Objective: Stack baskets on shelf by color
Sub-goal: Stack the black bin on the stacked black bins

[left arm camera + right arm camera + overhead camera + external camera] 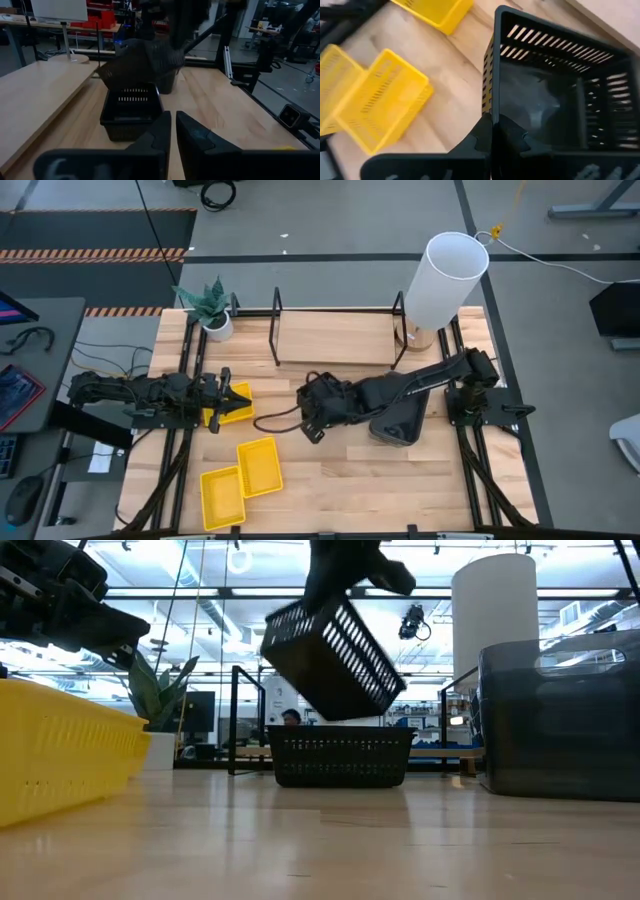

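Observation:
My right gripper (318, 418) is shut on a small black perforated basket (335, 655) and holds it tilted in the air above a second black basket (340, 755), which stands on its base on the table. Three yellow baskets lie on the tabletop: one (230, 405) under my left gripper (222, 402) and two (260, 465) (222, 498) near the front. My left gripper (172, 131) is shut and hovers above the yellow basket. A dark grey basket sits under the right arm. The shelf (335, 335) stands at the far side. My right gripper (492, 127) pinches the black basket's side wall at its rim (492, 100), one finger inside and one outside. The fingers come from above. The basket hangs lifted clear and tilted, one corner lowest (345, 715), over the other black basket.
A tall white cylinder (445, 280) stands at the shelf's right end and a potted plant (212, 310) at its left end. Black upright frames (277, 325) rise from the shelf. Bare wood lies at the table's front right (400, 490).

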You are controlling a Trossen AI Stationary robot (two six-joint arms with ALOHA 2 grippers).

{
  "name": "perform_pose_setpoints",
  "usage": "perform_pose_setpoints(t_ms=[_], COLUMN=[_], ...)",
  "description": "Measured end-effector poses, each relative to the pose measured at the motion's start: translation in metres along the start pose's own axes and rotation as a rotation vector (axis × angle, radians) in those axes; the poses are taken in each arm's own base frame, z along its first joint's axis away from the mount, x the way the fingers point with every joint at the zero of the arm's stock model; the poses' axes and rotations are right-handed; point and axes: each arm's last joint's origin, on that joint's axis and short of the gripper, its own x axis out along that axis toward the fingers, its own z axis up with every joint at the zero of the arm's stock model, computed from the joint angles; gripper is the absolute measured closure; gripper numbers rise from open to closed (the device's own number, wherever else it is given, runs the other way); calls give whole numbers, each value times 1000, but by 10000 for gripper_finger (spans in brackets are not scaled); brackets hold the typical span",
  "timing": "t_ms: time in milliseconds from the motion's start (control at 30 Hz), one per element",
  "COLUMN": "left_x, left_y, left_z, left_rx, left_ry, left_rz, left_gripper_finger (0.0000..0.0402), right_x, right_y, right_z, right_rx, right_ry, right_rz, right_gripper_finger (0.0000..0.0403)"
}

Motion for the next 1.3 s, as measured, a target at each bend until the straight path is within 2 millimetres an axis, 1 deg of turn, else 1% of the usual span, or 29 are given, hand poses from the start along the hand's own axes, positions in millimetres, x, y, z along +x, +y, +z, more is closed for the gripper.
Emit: perform_pose_setpoints(t_ms=[100,333,500,667,767,933,1100,1167,1300], left_x=[0,1,1,1,1,2,2,2,2], left_y=[0,0,0,0,0,0,0,0,0], left_z=[0,-1,-2,-2,-2,-2,-2,-2,-2], left_rx=[0,1,1,1,1,1,1,1,1], left_ry=[5,16,22,20,20,22,25,24,24], left_rz=[0,1,1,2,1,2,2,2,2], left_gripper_finger=[372,367,363,368,372,373,366,366,371], right_x=[10,24,28,34,45,68,90,96,98], right_y=[2,3,-1,-8,-10,-17,-20,-20,-23], right_z=[-5,-13,-17,-21,-23,-24,-24,-23,-17], right_rx=[11,85,132,151,150,93,-28,-75,-126], right_ry=[-7,-17,-15,-1,15,59,150,174,212], right_rz=[-36,-94,-164,-250,-282,-333,-310,-286,-243], right_gripper_finger=[389,389,389,389,389,385,368,358,332])
